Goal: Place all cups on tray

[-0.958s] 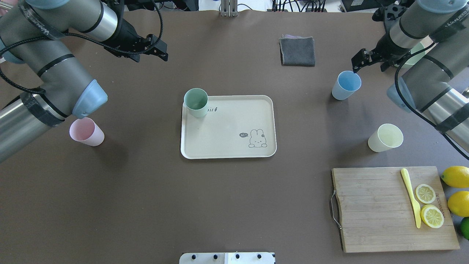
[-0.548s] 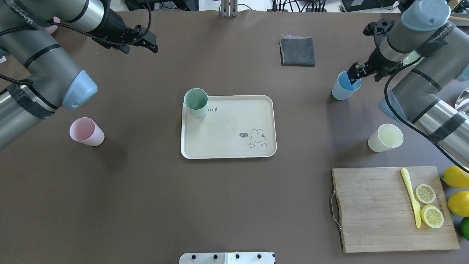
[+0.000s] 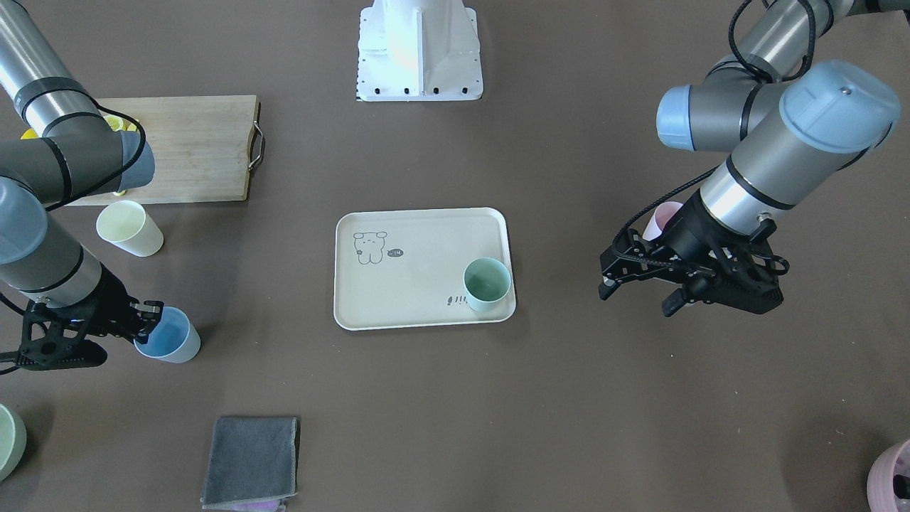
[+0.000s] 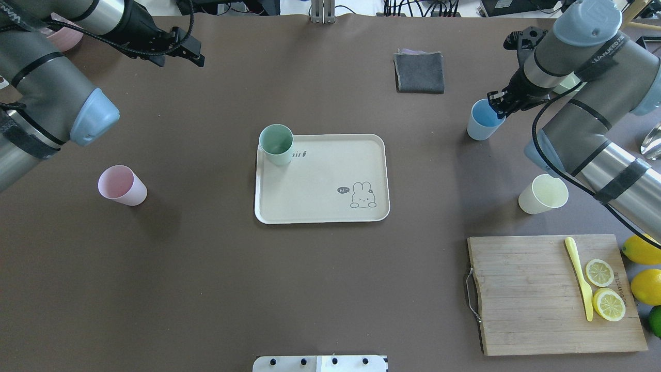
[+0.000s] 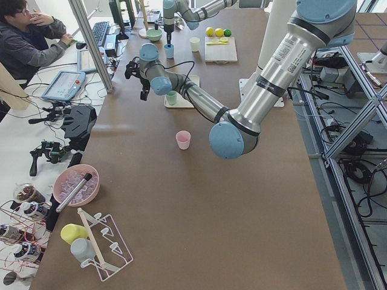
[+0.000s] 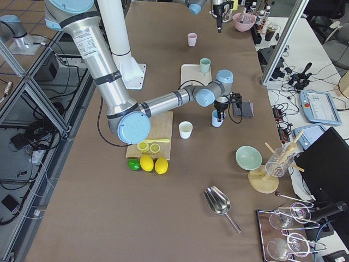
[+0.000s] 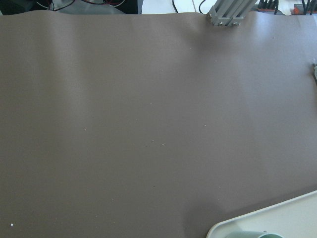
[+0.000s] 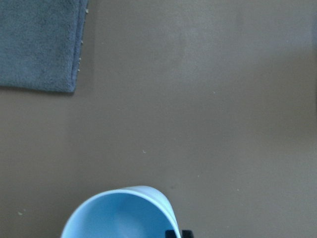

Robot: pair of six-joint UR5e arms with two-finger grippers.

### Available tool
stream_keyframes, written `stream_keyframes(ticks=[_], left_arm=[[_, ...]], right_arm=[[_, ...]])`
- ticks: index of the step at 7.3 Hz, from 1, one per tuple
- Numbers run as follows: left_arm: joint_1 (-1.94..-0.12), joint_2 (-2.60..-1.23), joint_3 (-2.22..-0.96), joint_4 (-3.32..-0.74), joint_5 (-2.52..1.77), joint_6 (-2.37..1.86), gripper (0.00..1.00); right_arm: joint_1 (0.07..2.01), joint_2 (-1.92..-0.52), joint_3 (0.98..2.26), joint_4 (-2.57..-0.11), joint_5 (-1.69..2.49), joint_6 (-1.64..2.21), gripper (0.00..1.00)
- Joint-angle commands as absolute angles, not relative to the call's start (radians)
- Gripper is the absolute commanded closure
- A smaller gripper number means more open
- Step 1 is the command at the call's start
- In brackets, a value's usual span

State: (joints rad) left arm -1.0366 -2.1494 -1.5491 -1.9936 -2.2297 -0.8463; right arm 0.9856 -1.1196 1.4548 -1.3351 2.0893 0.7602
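The cream tray (image 4: 320,175) with the rabbit print lies mid-table. The mint green cup (image 4: 276,144) stands upright in its far left corner. The pink cup (image 4: 121,185) stands on the table at the left, the yellow cup (image 4: 542,194) at the right. The light blue cup (image 4: 484,121) stands at the far right. My right gripper (image 4: 498,103) is low at the blue cup's rim, closing, with one finger inside the rim and one outside; the right wrist view shows the cup (image 8: 119,215) just below. My left gripper (image 4: 199,54) is open and empty, high over the far left of the table.
A folded grey cloth (image 4: 419,72) lies at the far side. A wooden cutting board (image 4: 526,294) with a yellow knife and lemon slices sits near right, with lemons (image 4: 643,249) beside it. A pinkish pot (image 3: 892,473) and a pale green bowl (image 3: 7,441) stand at the far corners.
My right gripper has come down and left onto the blue cup's rim. My left arm has drawn back toward the far left. No cup has moved.
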Motion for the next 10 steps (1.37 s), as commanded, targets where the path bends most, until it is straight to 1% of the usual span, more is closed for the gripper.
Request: stream_keyframes(ticks=[1, 2, 4, 6, 7, 8, 9, 10], left_arm=[[-1.092, -2.097, -1.569, -1.991, -2.266, -0.795, 0.02], [-1.121, -2.023, -1.601, -1.991, -2.273, -0.707, 0.01], [-1.154, -1.88, -1.641, -1.993, -2.286, -0.55, 0.0], [-1.158, -1.83, -1.649, -2.0, -2.279, -0.519, 0.0], [-1.163, -1.829, -1.654, -1.999, -2.279, -0.518, 0.0], [-1.163, -1.827, -1.654, -2.0, -2.279, -0.518, 0.0], [-1.166, -1.827, -1.654, -2.0, -2.279, -0.518, 0.0], [-1.169, -1.825, -1.655, -2.0, -2.279, -0.518, 0.0]], right_arm=[[0.985, -1.08, 1.517, -1.347, 2.101, 0.868, 1.0], [0.98, -1.033, 1.519, -1.351, 2.114, 0.955, 1.0], [0.909, -0.901, 1.511, -1.484, 2.086, 1.093, 1.0], [0.81, -0.842, 1.49, -1.499, 2.014, 1.211, 1.0], [0.761, -0.804, 1.448, -1.496, 1.97, 1.236, 1.0], [0.734, -0.804, 1.431, -1.487, 1.956, 1.242, 1.0], [0.715, -0.805, 1.431, -1.486, 1.956, 1.244, 0.86], [0.703, -0.805, 1.433, -1.486, 1.956, 1.247, 0.68]])
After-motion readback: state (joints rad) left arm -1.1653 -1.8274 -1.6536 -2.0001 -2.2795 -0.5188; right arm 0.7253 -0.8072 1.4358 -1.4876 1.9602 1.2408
